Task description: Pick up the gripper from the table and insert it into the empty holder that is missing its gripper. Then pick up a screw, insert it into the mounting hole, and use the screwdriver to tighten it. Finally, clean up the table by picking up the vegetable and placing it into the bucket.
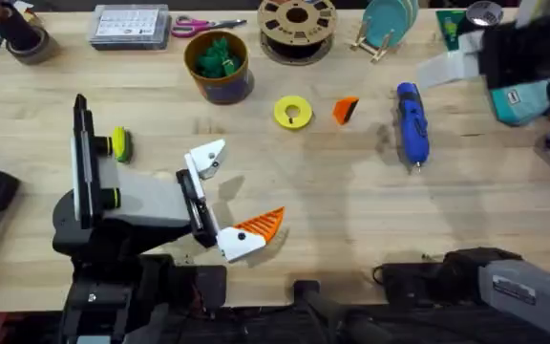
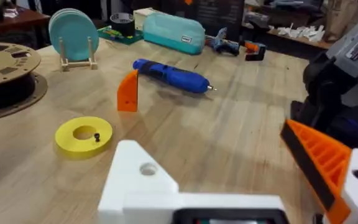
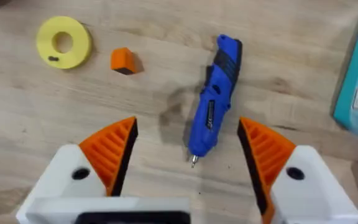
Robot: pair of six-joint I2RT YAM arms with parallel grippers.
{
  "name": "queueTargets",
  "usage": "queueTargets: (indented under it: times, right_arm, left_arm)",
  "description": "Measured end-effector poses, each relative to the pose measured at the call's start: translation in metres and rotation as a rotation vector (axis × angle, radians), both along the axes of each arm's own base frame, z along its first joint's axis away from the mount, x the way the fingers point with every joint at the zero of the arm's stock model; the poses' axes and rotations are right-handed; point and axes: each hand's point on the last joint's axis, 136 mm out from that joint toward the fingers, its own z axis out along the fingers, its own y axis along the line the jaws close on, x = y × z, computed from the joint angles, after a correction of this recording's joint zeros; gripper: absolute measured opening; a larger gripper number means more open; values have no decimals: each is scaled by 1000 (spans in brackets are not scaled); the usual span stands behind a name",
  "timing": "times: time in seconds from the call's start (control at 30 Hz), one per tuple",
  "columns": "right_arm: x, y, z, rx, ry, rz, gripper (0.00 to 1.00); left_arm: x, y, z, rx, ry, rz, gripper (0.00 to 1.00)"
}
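Screwdriver lengthwise, bit twd arm bases.

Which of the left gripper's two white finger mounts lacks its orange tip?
The holder, the mount farther from the arm bases, ends in bare white plastic. Its twin carries an orange ribbed tip.

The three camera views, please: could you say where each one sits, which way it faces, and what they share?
Overhead: above the arm bases, looking down and forward over the table; left gripper shows.
Left wrist: on the left arm, facing across the table toward the screwdriver; its bare white holder shows.
Right wrist: on the right arm, looking down at the screwdriver; right gripper open.
Shared: screwdriver, loose orange gripper, yellow ring.
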Motion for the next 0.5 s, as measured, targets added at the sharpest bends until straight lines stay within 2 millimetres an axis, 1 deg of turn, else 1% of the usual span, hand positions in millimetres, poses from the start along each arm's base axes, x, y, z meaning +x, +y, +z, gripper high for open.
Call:
queueTargets:
  times: [0.13,0.4,0.5]
  right_arm:
    - [7,15,5,-8,16,61,998]
    - [17,46,-9,-26,129,166,998]
    - [22,58,-11,-33,169,201,998]
  left_arm:
    - [0,0,0,0,0,0,985]
    - [0,0,0,0,0,0,985]
    - [0,0,0,0,0,0,985]
